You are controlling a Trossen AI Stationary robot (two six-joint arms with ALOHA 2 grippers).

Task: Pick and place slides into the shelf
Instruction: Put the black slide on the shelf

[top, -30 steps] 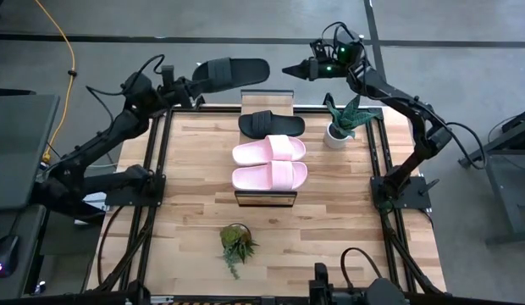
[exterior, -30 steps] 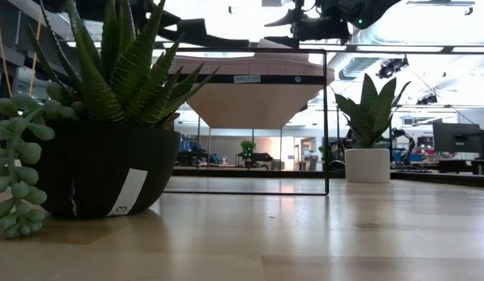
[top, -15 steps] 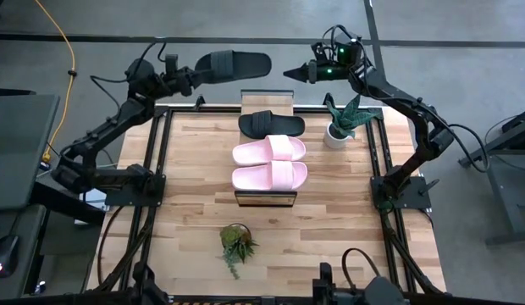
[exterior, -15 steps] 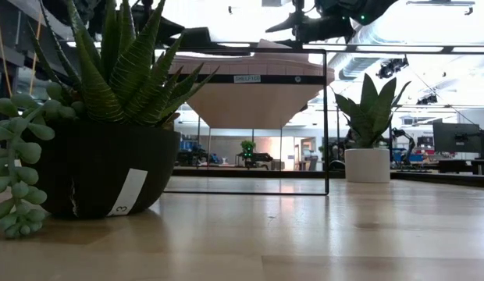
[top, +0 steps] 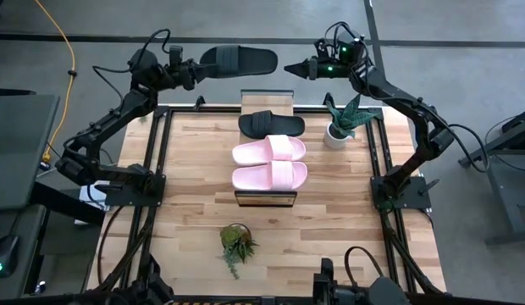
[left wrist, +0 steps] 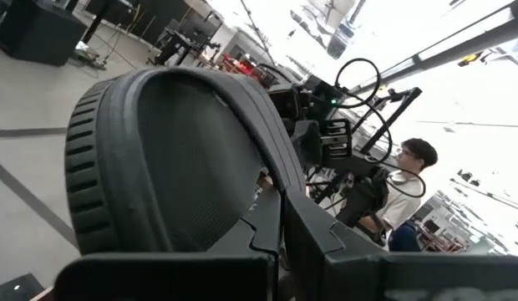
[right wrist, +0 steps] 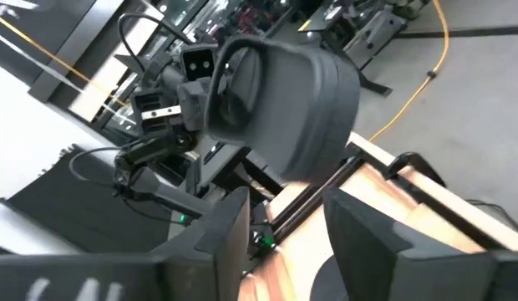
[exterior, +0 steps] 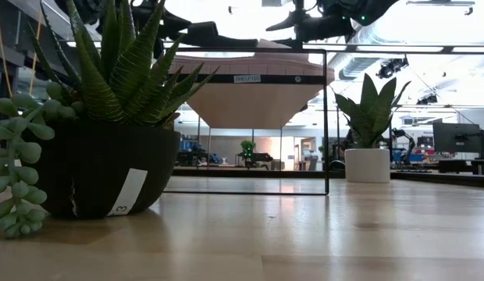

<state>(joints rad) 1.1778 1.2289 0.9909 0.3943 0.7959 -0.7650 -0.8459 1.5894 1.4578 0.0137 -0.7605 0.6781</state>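
On table (top: pixel 186 212): shelf (top: pixel 266 197) runs down the middle, carrying two pink slides (top: pixel 269 163) side by side and one black slide (top: pixel 271 124) just behind them, all lying flat across the plank. Left gripper (top: pixel 197 73) clamped shut on second black slide (top: pixel 238 61), held in air beyond the table's far edge, off the shelf's far end. Right gripper (top: pixel 290 68) faces it from the other side, fingers apart, holding nothing. Potted plants: one by the shelf's far right (top: pixel 343 121), one near front (top: pixel 235 243).
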